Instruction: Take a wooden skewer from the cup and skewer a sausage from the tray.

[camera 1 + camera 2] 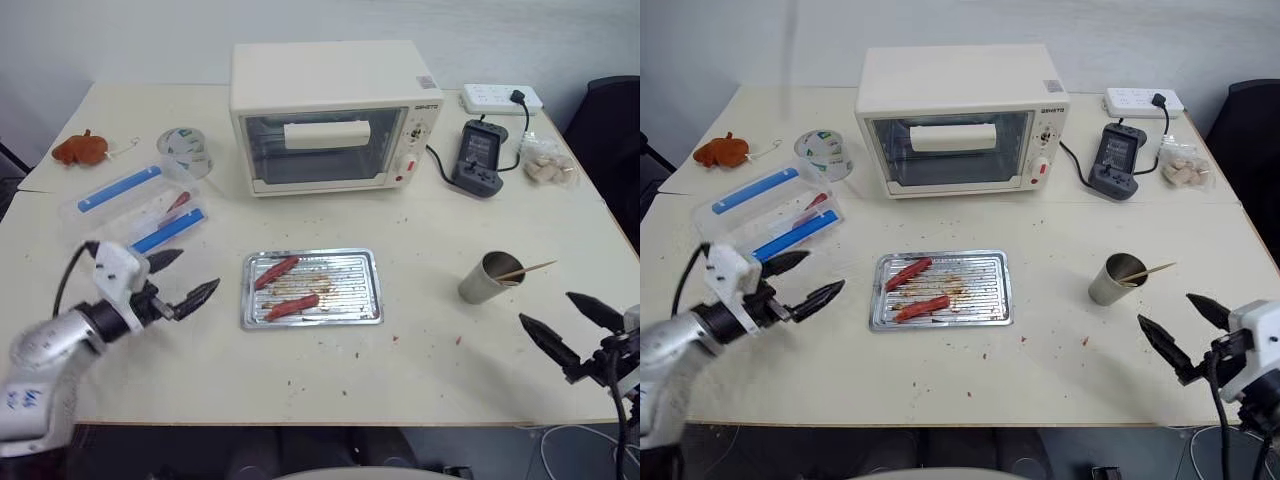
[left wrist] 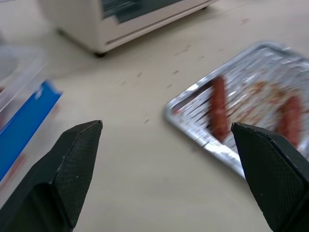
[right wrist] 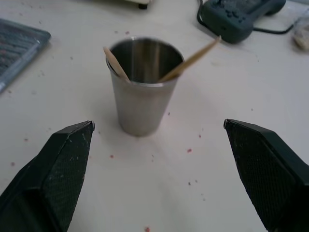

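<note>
Taking the tray (image 1: pixel 311 316) as landmark: set at the middle of the table's near half, within reach of both arms, presumably so a stick can be brought across to it. On its ridged, grease-stained bottom, two sausages side by side toward the left end, the farther sausage (image 1: pixel 276 271) and the nearer sausage (image 1: pixel 292 306), both reddish-brown, smooth, slightly curved, each lying aslant. To the right of the tray, well apart, the cup (image 1: pixel 486 277): grey metal, leaning away in the head views, plainly upright on its base in the right wrist view, with a wooden skewer (image 1: pixel 525 270) slanting out over its rim toward the right, pale tan and very thin; a second stick tip (image 3: pixel 116 63) resting against the opposite rim. Right gripper (image 1: pixel 558 326) near the table edge, right of the tray and just short of the cup, fingers spread wide and empty, aimed at the cup as if lined up for taking a stick. Left gripper (image 1: pixel 182 278) just left of the tray, likewise spread and empty, pointed toward the sausages, probably placed to steady one later. Behind the tray, a toaster oven (image 1: pixel 336 115); nothing skewered yet.
</note>
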`<state>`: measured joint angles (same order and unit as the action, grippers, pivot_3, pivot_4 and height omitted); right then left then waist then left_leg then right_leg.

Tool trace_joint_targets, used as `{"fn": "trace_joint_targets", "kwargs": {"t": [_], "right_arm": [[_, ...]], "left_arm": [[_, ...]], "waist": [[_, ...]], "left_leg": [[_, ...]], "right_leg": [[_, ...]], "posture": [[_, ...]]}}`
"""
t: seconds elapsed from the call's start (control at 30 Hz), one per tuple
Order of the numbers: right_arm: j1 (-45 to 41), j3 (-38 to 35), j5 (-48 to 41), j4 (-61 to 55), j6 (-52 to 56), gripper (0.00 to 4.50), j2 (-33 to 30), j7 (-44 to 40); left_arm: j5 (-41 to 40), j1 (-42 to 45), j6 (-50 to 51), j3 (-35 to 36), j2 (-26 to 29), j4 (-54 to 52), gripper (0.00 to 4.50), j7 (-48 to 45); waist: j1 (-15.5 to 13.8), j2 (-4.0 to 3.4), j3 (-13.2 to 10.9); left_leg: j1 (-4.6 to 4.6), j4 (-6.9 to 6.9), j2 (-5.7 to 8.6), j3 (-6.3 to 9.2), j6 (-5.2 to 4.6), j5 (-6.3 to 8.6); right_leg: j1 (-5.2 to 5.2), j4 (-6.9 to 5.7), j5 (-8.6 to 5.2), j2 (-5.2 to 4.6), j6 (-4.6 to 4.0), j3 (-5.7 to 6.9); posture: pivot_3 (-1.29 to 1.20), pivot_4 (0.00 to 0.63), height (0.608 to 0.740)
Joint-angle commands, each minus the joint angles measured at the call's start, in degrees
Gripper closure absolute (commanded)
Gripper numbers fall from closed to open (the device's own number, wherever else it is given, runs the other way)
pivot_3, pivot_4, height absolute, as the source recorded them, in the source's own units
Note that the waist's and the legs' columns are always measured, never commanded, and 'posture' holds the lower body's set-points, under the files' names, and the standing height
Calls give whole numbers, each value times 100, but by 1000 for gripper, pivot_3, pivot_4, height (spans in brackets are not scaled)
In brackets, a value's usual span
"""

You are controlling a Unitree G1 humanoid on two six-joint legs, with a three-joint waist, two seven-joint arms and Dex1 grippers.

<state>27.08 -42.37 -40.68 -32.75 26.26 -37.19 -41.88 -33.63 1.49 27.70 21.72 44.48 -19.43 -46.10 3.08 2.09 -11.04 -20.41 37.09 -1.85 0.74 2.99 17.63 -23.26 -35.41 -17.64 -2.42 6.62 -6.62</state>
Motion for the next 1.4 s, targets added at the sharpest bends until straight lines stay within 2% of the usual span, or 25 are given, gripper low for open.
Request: {"fn": "trace_joint_targets", "kwargs": {"t": [0.03, 0.1, 0.2, 0.4, 0.83, 1.03, 1.4], "right_arm": [[-156, -287, -583, -387, 345, 0, -426, -89], [-357, -181, -594, -376, 429, 0, -687, -130], [-623, -18, -594, -318, 519, 0, -860, -94], [-980, 321, -671, -390, 647, 0, -662, 152], [-1068, 761, -346, -153, 435, 0, -273, 351], [-1157, 839, -271, -80, 383, 1906, -220, 366], [-1232, 950, -195, 16, 342, 1906, -134, 398]], "left_arm": [[-700, 616, 473, -290, 482, -137, 39, -901], [-774, 1117, 572, -696, 663, -75, 39, -1319], [-812, 1695, 673, -1168, 655, 4, 39, -1666], [-688, 2485, 657, -1895, 100, 123, 39, -1798], [-419, 2966, 450, -2196, -334, 465, 39, -1882], [-371, 3088, 449, -2241, -420, 479, 0, -1876], [-240, 3341, 363, -2284, -589, 690, 0, -1866]], "waist": [[5, -1, -2], [11, 1, -4], [14, 1, -5], [-9, -1, -6], [-16, -1, -6], [-14, -2, -7], [-21, -2, -7]], "left_leg": [[-1, 0, 0, -2, 0, 0], [-1, -1, 0, -2, 0, 1], [-2, -3, 1, -5, 0, 1], [-26, -2, 1, 12, -5, 4], [-37, 7, 2, 19, -8, 5], [-37, 6, 3, 20, -8, 5], [-38, 7, 3, 21, -8, 4]], "right_leg": [[0, 0, 0, -1, 0, 0], [0, 3, 0, 0, 1, 0], [-1, 7, 2, 1, 5, -2], [-18, 0, 52, 9, 97, 0], [-24, 0, 58, 10, 107, 3], [-25, -2, 58, 10, 108, 3], [-25, -3, 59, 10, 111, 4]], "posture": [[0, 150, 740], [0, 150, 740], [0, 150, 740], [0, 150, 740], [0, 150, 740], [0, 150, 740], [0, 150, 740]]}}
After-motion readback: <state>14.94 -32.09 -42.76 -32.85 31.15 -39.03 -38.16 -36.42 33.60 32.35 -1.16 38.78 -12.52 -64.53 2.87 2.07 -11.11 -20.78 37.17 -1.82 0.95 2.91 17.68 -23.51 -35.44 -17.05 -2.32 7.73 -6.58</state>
